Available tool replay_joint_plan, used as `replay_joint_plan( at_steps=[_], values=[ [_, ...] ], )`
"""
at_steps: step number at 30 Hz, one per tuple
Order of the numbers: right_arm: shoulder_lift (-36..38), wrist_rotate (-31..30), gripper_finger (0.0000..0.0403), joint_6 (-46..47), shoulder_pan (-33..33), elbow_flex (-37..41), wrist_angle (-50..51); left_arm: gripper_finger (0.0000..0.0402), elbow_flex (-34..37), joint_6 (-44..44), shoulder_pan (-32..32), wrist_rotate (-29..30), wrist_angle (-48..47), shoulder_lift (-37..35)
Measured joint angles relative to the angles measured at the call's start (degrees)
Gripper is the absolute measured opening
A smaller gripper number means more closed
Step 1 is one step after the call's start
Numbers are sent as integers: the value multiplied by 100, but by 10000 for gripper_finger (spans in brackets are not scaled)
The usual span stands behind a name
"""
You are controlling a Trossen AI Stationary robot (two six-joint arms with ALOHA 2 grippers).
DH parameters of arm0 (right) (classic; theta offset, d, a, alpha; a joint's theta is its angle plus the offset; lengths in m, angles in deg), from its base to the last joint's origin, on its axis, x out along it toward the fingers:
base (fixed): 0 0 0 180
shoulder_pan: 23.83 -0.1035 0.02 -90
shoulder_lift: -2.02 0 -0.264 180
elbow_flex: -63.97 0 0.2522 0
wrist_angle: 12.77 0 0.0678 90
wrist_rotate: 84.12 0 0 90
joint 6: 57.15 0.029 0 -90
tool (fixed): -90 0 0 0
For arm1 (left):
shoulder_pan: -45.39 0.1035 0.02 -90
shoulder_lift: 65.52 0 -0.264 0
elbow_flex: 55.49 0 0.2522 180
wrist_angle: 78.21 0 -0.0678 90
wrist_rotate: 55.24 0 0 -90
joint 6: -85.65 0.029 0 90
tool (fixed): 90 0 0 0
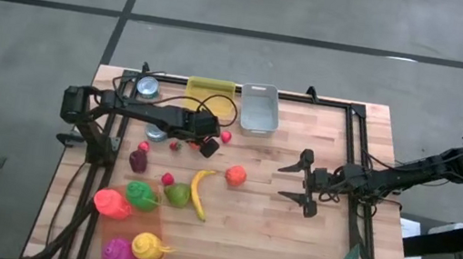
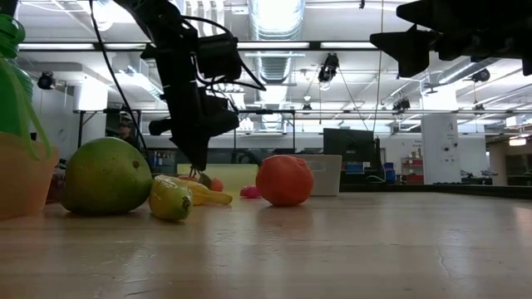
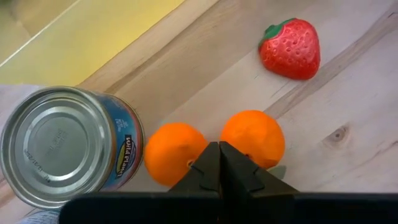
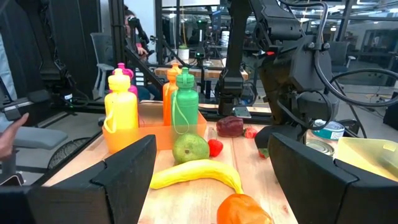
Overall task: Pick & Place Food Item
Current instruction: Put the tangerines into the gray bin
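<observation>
My left gripper (image 1: pixel 208 147) hangs low over the back left of the table, its fingers (image 3: pixel 208 163) shut tip to tip. The tips rest in the gap between two small orange fruits (image 3: pixel 174 152) (image 3: pixel 253 137); I see nothing clamped between them. A red strawberry (image 3: pixel 290 48) (image 1: pixel 226 136) lies just beyond, and a tin can (image 3: pixel 68 144) lies beside the oranges. Farther forward are a banana (image 1: pixel 200 193), a green fruit (image 1: pixel 177 195) and an orange-red fruit (image 1: pixel 236 175). My right gripper (image 1: pixel 308 185) waits open at mid right, above the table.
A yellow bin (image 1: pixel 210 95) and a grey bin (image 1: pixel 259 108) stand at the back edge, with a second can (image 1: pixel 148 88) to their left. Several coloured bottles (image 1: pixel 142 195) crowd the front left. A dark purple item (image 1: pixel 138 160) and small red pieces (image 1: pixel 176 146) lie nearby.
</observation>
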Motion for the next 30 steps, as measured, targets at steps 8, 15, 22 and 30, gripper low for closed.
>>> replay_joint_plan(
  at_steps=[8,15,22,30],
  values=[
    [0,-2,306,-2,2,0,-2,2,-274,5,-4,-90,7,-2],
    [0,0,306,-2,0,0,-1,2,-518,18,-16,-240,-5,-4],
    [0,0,306,-2,0,0,0,2,-790,197,-85,-273,30,-4],
    [0,0,306,-2,2,0,0,2,-906,505,-85,-184,866,-4]
  ],
)
